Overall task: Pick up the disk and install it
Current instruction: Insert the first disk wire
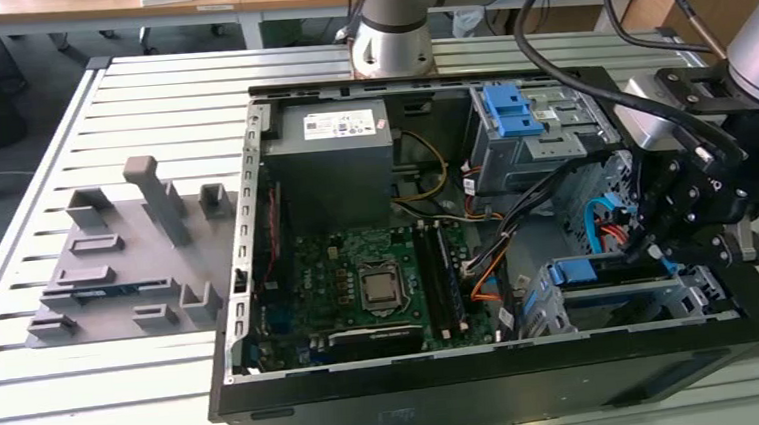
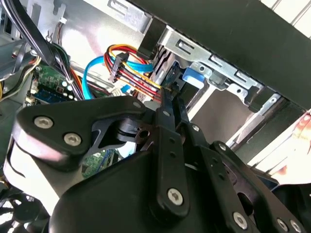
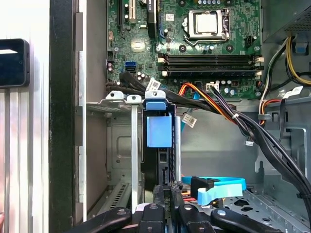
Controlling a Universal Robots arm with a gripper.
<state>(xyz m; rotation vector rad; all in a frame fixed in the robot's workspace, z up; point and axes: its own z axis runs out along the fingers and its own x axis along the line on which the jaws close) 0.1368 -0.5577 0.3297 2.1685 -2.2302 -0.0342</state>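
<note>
Disk (image 3: 159, 145): seated edge-on in drive bay, just ahead of hand (image 3: 167, 196); hand closed on its rear edge. Risk: nearby cables (image 3: 233, 116) snagging, bracket jamming.

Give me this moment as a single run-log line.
gripper: inside open PC case, at drive cage | disk: blue bracket seated upright in cage | fingers: slim, pressed against disk's end | step: installing

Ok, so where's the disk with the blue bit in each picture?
Exterior view: the disk sits in the metal cage, low on the exterior view's right.
First wrist view: the disk stands edge-on in the cage slot, blue bracket showing.
Second wrist view: its blue tab pokes from the cage.
Shared landmark: the blue cable beside it.
</note>
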